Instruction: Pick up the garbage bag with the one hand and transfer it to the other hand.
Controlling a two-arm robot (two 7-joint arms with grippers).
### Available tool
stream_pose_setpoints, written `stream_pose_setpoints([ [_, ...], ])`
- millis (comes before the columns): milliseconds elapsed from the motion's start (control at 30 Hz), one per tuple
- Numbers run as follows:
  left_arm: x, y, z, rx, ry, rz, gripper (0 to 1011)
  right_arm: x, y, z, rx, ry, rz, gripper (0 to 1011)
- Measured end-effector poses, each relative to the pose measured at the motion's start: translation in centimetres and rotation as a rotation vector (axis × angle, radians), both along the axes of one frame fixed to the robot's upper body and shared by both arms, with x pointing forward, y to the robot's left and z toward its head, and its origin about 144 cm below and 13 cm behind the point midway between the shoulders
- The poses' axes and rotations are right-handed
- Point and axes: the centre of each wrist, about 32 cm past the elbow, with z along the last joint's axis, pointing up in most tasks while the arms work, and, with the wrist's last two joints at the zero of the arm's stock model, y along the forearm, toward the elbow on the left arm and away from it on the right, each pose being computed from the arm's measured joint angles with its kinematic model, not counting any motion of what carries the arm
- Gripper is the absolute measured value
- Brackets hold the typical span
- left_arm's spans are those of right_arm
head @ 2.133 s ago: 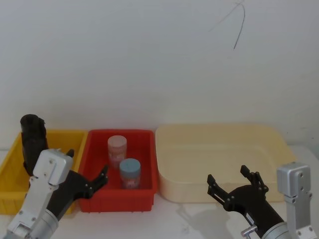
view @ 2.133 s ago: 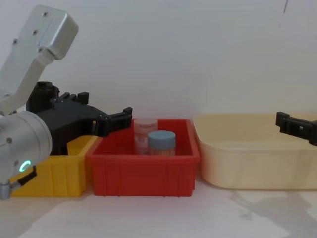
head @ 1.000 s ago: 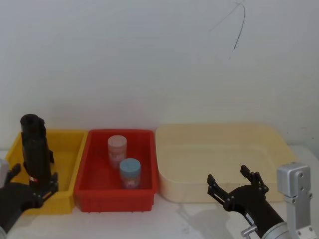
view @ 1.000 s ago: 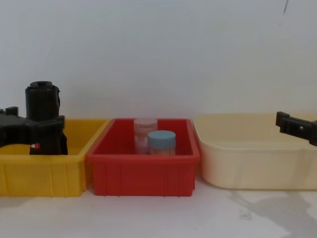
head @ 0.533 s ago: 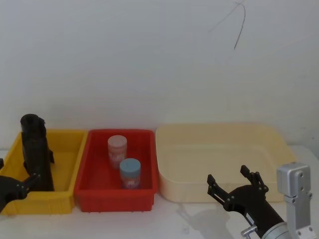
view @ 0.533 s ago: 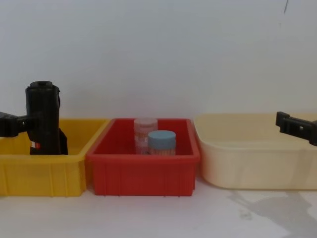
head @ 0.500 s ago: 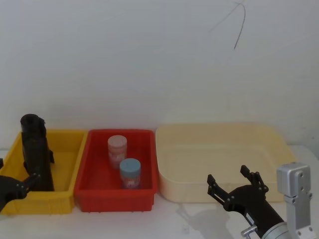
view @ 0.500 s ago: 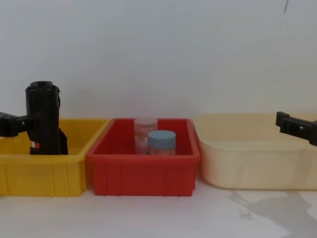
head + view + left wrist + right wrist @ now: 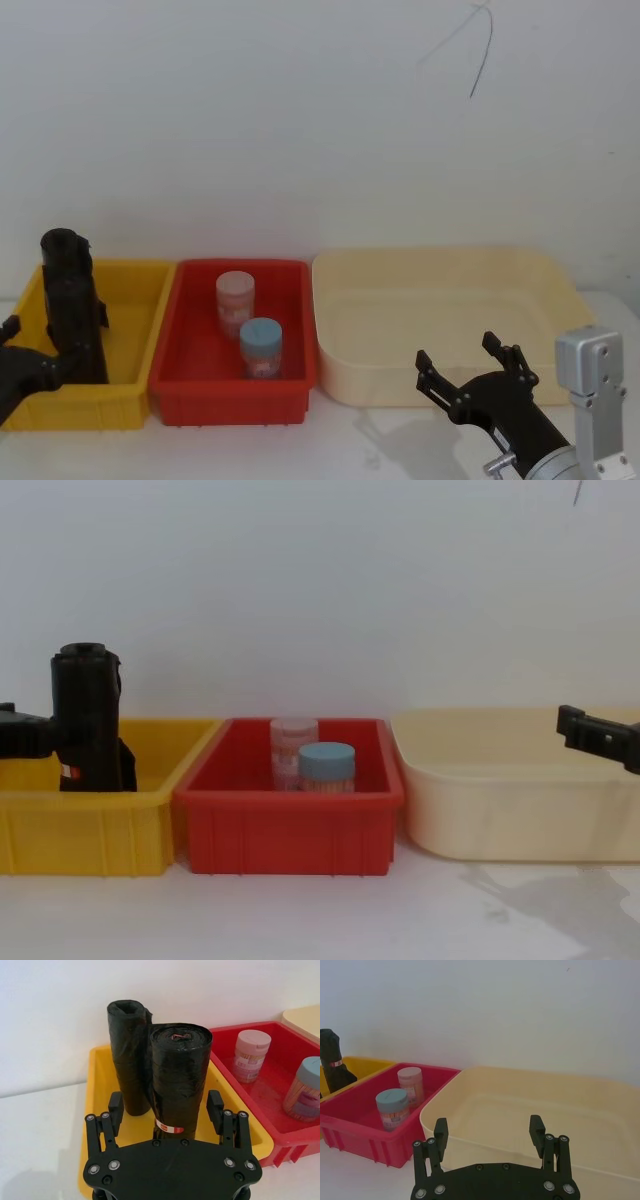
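Three containers stand in a row along the counter's point(image 9: 320, 920) back edge: a yellow bin point(image 9: 90, 830) at the left end, a red bin point(image 9: 290, 830) in the middle and a cream tub point(image 9: 520, 820) at the right. The garbage bag point(image 9: 177, 1075), a thick black roll with a white-and-red label near its base, stands upright in the yellow bin. A slimmer black roll point(image 9: 127, 1060) stands upright just behind it, touching it. The left gripper point(image 9: 165, 1105) is low at the counter's left front corner with its fingers spread. In the left wrist view the garbage bag lines up with the gap between them; it is not pinched, and I cannot tell whether a finger touches it. The right gripper point(image 9: 488, 1125) hovers by the counter's right front edge, before the cream tub, fingers spread around nothing. A pink-lidded jar point(image 9: 235, 300) and a blue-lidded jar point(image 9: 260, 345) stand in the red bin.
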Motion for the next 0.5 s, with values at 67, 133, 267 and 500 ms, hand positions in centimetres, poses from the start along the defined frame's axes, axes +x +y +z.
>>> stream_pose_setpoints([
  [67,0.3,0.0,-0.1,-0.006,0.007,-0.007,1001,0.0,0.0,0.0,0.0,0.0,0.0,1000],
  [133,0.6,0.0,-0.2,-0.012,0.014,-0.016,1001,0.0,0.0,0.0,0.0,0.0,0.0,1000],
  [267,1.1,0.0,-0.3,-0.021,0.023,-0.032,1002,0.0,0.0,0.0,0.0,0.0,0.0,1000],
  [500,1.9,0.0,-0.4,-0.033,0.032,-0.068,1001,0.0,0.0,0.0,0.0,0.0,0.0,1000],
])
